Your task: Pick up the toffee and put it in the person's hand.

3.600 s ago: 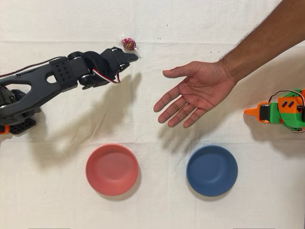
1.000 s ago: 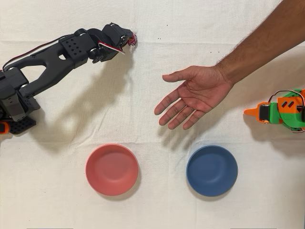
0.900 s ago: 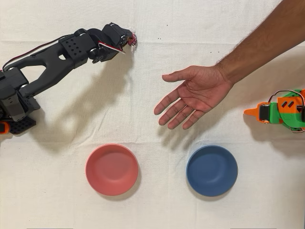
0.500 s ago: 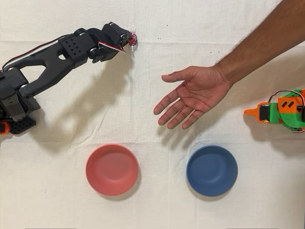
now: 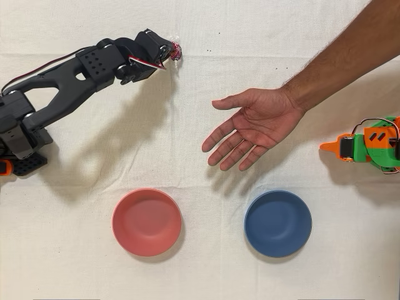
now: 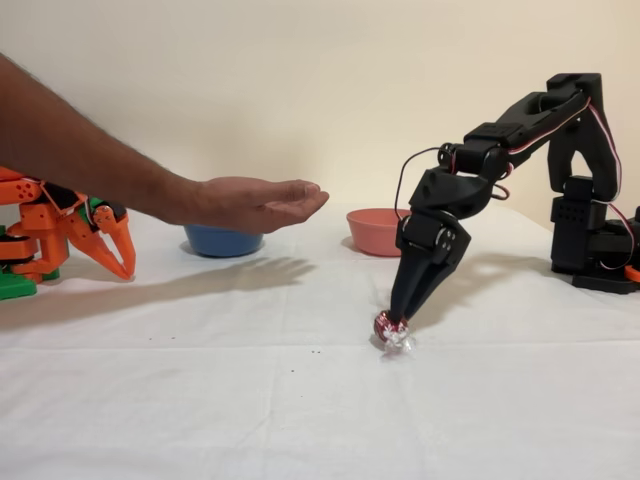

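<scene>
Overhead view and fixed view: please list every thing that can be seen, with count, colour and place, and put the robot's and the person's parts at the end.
toffee: 1, red-pink with clear ends, on the cloth at the top of the overhead view, between the fingers.
red bowl: 1, salmon red, lower left of centre in the overhead view.
blue bowl: 1, blue, lower right of centre in the overhead view.
cloth: 1, white, covers the table.
orange arm: 1, orange and green, idle at the right edge of the overhead view.
gripper: 1, black, fingers closed on the toffee, which rests on the cloth.
hand: 1, palm open, held above the cloth, right of centre in the overhead view.
</scene>
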Controlling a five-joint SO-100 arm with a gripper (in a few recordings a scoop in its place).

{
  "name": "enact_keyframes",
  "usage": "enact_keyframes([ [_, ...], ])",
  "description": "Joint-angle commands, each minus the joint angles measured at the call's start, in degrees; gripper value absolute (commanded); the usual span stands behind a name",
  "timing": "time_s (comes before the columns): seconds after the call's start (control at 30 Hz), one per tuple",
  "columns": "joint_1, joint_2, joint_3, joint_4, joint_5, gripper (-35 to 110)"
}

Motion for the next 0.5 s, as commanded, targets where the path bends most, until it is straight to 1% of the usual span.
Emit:
enact_keyframes([
  [0.0,0.79,10.28,-0.18,-0.35,0.09,0],
  [0.47,6.15,25.93,5.98,1.14,0.88,0],
])
